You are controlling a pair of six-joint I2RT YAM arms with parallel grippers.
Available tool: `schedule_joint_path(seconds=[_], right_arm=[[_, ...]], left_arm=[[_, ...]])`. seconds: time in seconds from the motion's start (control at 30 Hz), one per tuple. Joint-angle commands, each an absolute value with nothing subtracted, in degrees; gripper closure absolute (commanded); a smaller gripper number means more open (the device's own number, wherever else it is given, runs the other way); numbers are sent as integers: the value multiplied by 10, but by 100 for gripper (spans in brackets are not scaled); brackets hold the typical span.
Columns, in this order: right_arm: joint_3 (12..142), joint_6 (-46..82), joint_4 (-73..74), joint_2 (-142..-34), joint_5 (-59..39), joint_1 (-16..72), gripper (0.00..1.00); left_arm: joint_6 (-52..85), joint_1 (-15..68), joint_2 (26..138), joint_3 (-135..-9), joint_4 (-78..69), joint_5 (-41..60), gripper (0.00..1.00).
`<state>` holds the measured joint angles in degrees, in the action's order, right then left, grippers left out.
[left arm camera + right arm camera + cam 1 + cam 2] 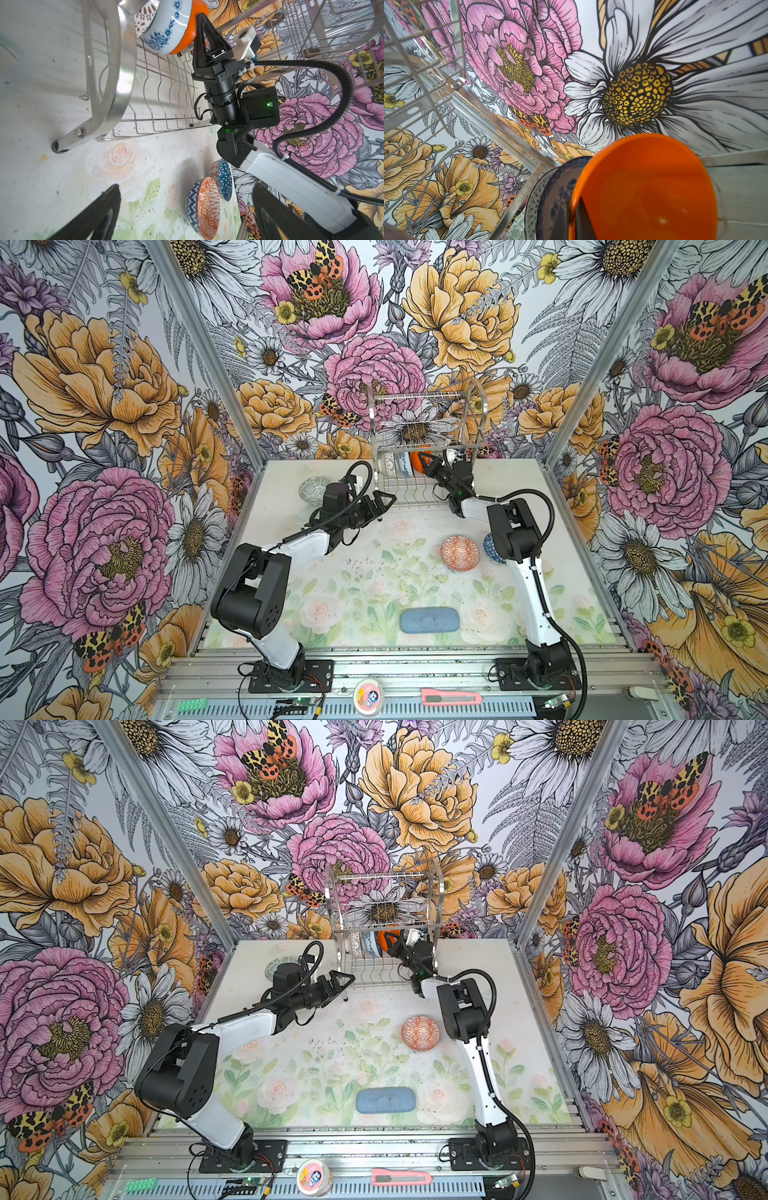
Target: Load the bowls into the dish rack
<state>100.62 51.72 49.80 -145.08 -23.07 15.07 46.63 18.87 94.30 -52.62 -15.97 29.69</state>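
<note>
Left wrist view: right claw [200, 16] clamped on the rim of the plain orange bowl [187, 41], standing on edge in the lower tier of the dish rack [122, 62], blue floral bowl [166, 27] just beyond. Left claw [386, 502], jaws apart, empty, hovers nearby.

End effector [572, 216] pinches orange bowl [643, 187] (blue floral bowl [556, 187] beside).

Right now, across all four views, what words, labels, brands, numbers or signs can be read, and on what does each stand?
None can be read.
Round pink tub on the front rail: a printed label, too small and blurred to read.
Pink cutter beside it: no lettering can be made out.
</note>
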Motion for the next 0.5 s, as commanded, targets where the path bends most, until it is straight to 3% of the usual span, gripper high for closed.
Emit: schedule_joint_path(seconds=[0.0,0.47], right_arm=[[989,510,388,-1459,-226,143,96],[962,522,391,-1443,-221,131,96]], left_arm=[[471,187,940,-546,-173,310,1],[469,189,938,-544,-173,310,1]])
